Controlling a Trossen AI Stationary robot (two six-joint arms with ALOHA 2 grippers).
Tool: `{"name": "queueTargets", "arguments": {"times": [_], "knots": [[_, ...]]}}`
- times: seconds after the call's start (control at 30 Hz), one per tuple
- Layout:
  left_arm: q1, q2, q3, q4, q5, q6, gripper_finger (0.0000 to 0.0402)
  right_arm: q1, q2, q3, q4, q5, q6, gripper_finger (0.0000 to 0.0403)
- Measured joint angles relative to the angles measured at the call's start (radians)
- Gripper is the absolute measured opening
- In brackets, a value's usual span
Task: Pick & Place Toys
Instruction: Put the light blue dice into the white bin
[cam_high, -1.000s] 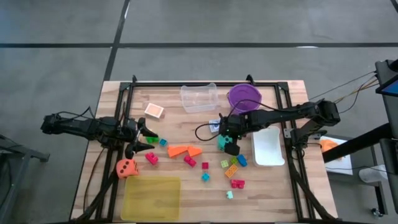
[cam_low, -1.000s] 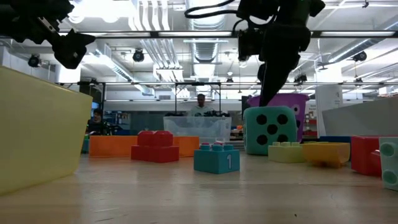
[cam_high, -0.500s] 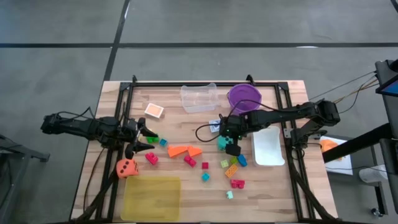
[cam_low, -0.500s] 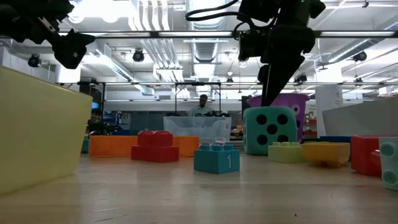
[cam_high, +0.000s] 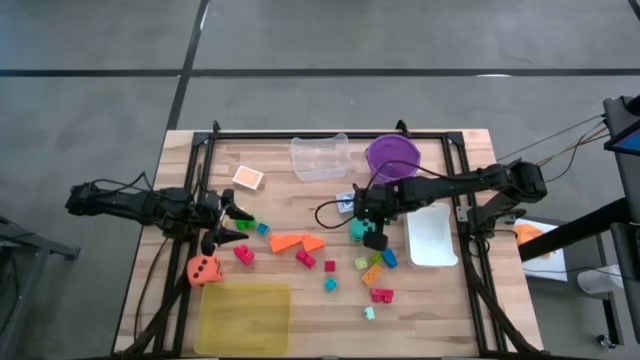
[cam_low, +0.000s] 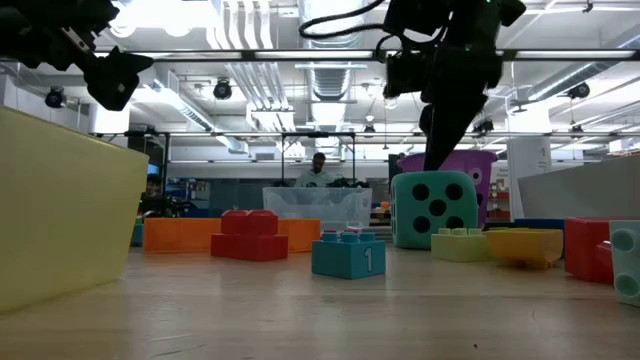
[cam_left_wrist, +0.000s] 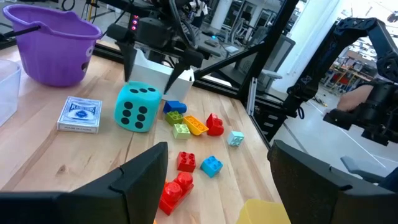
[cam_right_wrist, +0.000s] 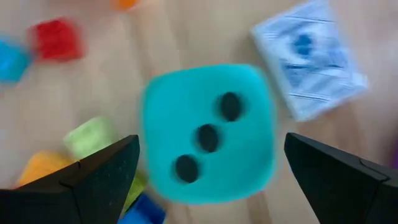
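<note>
The right gripper (cam_high: 365, 226) is being held directly above the teal die (cam_high: 357, 229), its fingers spread to their widest on either side of the die and gripping nothing. In the right wrist view the die's three-pip face (cam_right_wrist: 208, 151) is filling the gap between the two dark fingertips (cam_right_wrist: 93, 180), and the fingertips are not touching the die's sides. In the low view the gripper's fingers are merged into one dark shape above the die (cam_low: 433, 209).

A blue-and-white card pack (cam_high: 345, 201) is lying just beside the die at 11 o'clock; its print is blurred in the right wrist view (cam_right_wrist: 311, 56). At 5 o'clock of the die, small bricks are scattered: a blue one (cam_high: 388, 258), a green one (cam_high: 361, 263), an orange one (cam_high: 371, 274) and a red one (cam_high: 382, 295). The purple bucket (cam_high: 392, 154) is standing at 1 o'clock, partly covered by the right arm.

The left gripper (cam_high: 233, 224) is being held over the table's left side with its fingers well apart and empty. Just beside it at 3 o'clock, a green brick (cam_high: 245, 224) is partly hidden. The orange wedge pieces (cam_high: 296, 242) are lying at 4 o'clock of it, the orange die (cam_high: 204, 270) at 7 o'clock.
</note>
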Motion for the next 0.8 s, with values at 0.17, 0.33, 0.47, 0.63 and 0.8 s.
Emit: {"name": "queueTargets", "arguments": {"times": [0.17,0.33,0.47,0.63,0.8], "knots": [[0.0,0.0,0.0,0.0,0.0,-0.003,0.0274,0.002,0.008,0.007,0.011,-0.037,-0.066,0.0381],[0.0,0.0,0.0,0.0,0.0,-0.002,0.0274,0.002,0.007,0.021,0.014,-0.047,-0.066,0.0379],[0.0,0.0,0.0,0.0,0.0,-0.002,0.0274,0.002,0.007,0.022,0.012,-0.047,-0.066,0.0379],[0.0,0.0,0.0,0.0,0.0,-0.002,0.0274,0.002,0.008,0.004,0.001,-0.046,-0.089,0.0379],[0.0,0.0,0.0,0.0,0.0,-0.002,0.0274,0.003,0.008,-0.009,0.01,-0.037,-0.16,0.0379]]}}
